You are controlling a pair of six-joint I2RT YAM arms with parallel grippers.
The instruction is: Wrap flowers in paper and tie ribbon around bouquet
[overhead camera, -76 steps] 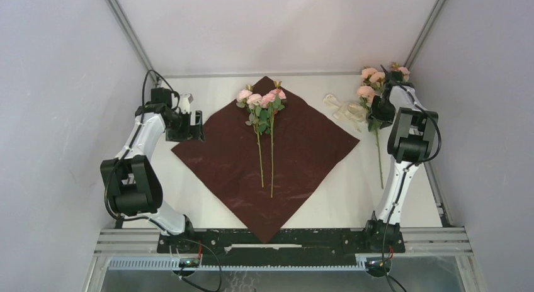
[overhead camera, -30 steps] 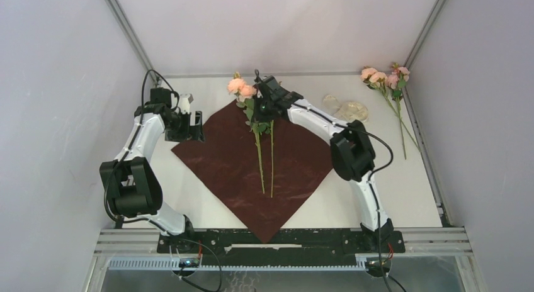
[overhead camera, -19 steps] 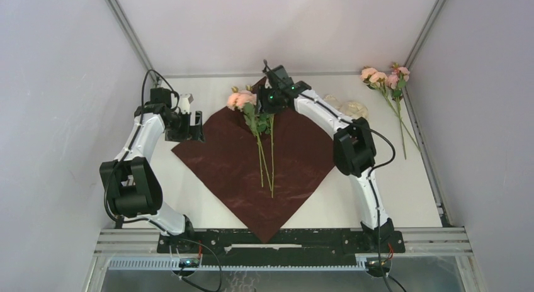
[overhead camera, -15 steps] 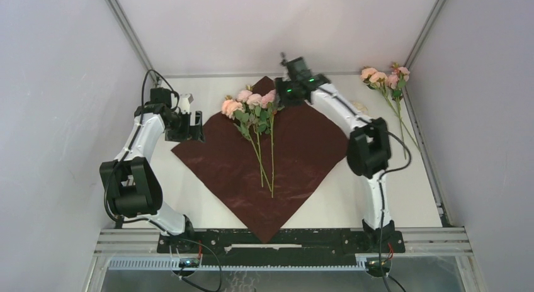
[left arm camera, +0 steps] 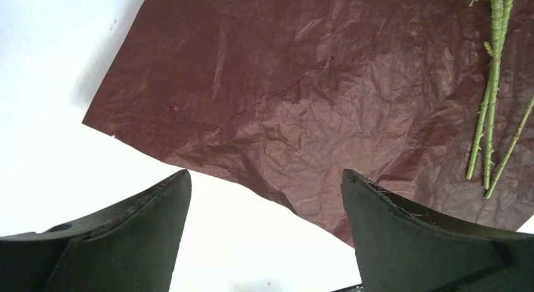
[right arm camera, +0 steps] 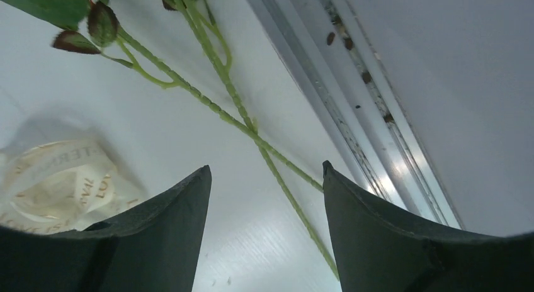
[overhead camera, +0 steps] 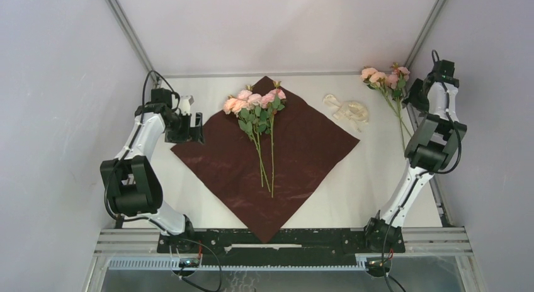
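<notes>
Top view, bottom of frame upward.

Paper (overhead camera: 308, 147): deep red sheet lying flat on the white table (overhead camera: 378, 179), turned as a diamond. Its near corner is at bottom centre, its far corner at upper centre.

Flowers (overhead camera: 255, 106): pink roses on the upper part of the paper. Blooms point toward the far corner; stems run down to mid-sheet and converge at the cut ends.

Left gripper (overhead camera: 189, 127): centre left, over the paper's left corner. In the left wrist view its fingers stand wide apart with nothing between them. Crinkled paper (left arm camera: 302, 97) fills the frame beyond; flowers (left arm camera: 488, 116) show as stems at the right edge.

Ribbon (overhead camera: 349, 109): cream coil on bare table, right of the paper and apart from it.

Second bunch of roses (overhead camera: 383, 78): upper right, stems angled toward the right rail (overhead camera: 434, 179).

Right gripper (overhead camera: 412, 98): upper right, just beside that bunch. In the right wrist view its fingers are spread and empty, with the ribbon (right arm camera: 56, 179) at lower left.
</notes>
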